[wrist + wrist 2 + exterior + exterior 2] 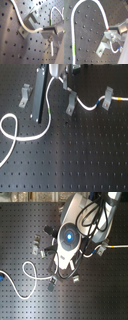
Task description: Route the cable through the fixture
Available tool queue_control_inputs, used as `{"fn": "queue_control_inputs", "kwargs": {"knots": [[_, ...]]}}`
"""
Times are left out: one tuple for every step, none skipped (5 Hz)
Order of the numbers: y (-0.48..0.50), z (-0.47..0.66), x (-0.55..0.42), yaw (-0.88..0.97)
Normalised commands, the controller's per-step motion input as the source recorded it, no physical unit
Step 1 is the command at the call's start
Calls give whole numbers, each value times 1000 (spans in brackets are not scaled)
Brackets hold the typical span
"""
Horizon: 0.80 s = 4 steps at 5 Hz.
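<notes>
Cable (23,24) held in gripper (44,30) crosses a metal fixture clip (28,23).

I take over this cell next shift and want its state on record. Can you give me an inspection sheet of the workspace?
Surface: black perforated breadboard.
Job's things: white cable, looped at the first exterior view's left, running past the middle clip fixture to the right clip fixture; the left clip fixture has no cable on it.
Clutter: nothing seen.
Grippers: tool shut on the cable, beside a clip.
Cables: dark hoses on the arm.
Surroundings: objects beyond the breadboard's far edge.
</notes>
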Motion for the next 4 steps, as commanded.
{"fn": "queue_control_inputs", "kwargs": {"knots": [[-66, -155, 106, 0], [-99, -595, 82, 97], [-145, -749, 156, 46], [-69, -425, 132, 91]]}}
